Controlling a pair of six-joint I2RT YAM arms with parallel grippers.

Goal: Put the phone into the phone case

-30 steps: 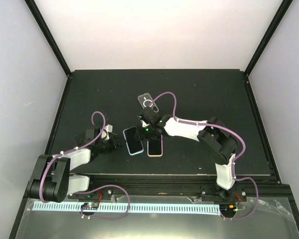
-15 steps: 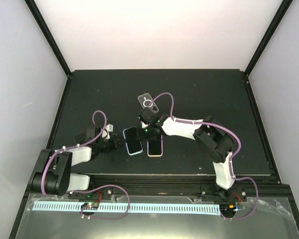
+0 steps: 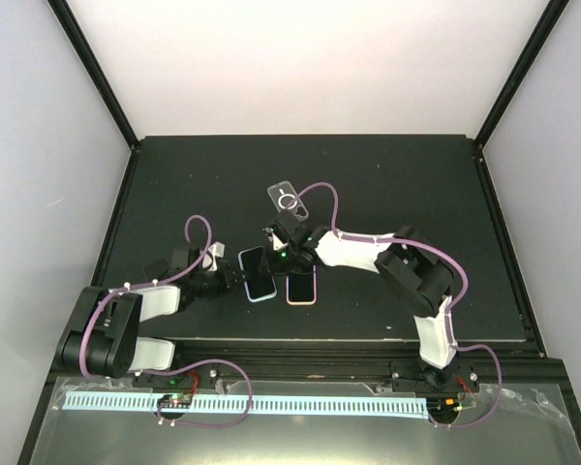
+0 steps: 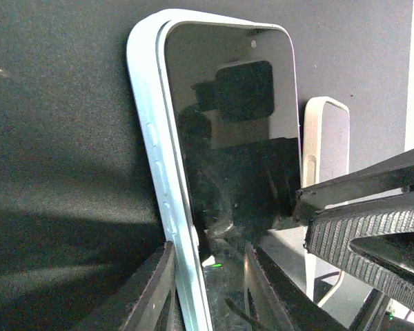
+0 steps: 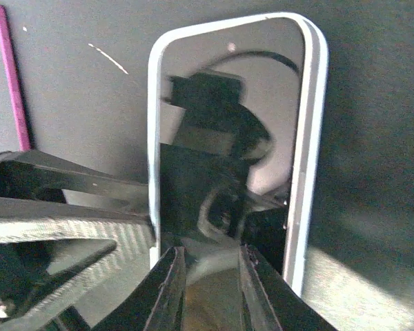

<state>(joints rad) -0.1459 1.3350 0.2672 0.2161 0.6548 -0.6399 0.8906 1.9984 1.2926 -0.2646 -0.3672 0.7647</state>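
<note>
— What do we have closest to the near edge of the desk (image 3: pixel 387 174)?

— Two handsets lying flat, a little left of the middle of that edge. The second phone (image 3: pixel 301 287), with a pinkish rim, is the nearer one. The phone (image 3: pixel 260 274) has a pale blue rim and sits screen up just beside it on the left, slightly farther in.

— And where do we find the left gripper (image 4: pixel 208 248)?

— From above, it is low at the phone's left long edge, reaching in from the near left corner. Its wrist camera shows its fingers (image 4: pixel 155 293) spread apart. One is outside the blue rim, touching it or very nearly, and the other is over the glass. The rim runs between them, but they are not closed on it.

— What about the right gripper (image 5: pixel 209 252)?

— It comes across from the right side of the desk to the phone's far right corner. Its fingers (image 5: pixel 167 289) are parted too, both over the dark screen with glass showing between them. We cannot tell whether they press on it. The two tools are near each other but apart.

— So where is the phone case (image 3: pixel 287 201)?

— It is farther in, around the middle of the desk and toward the far edge. It is clear, lies flat and has a ring on its back. It is apart from the phone, with the right gripper between them.
</note>
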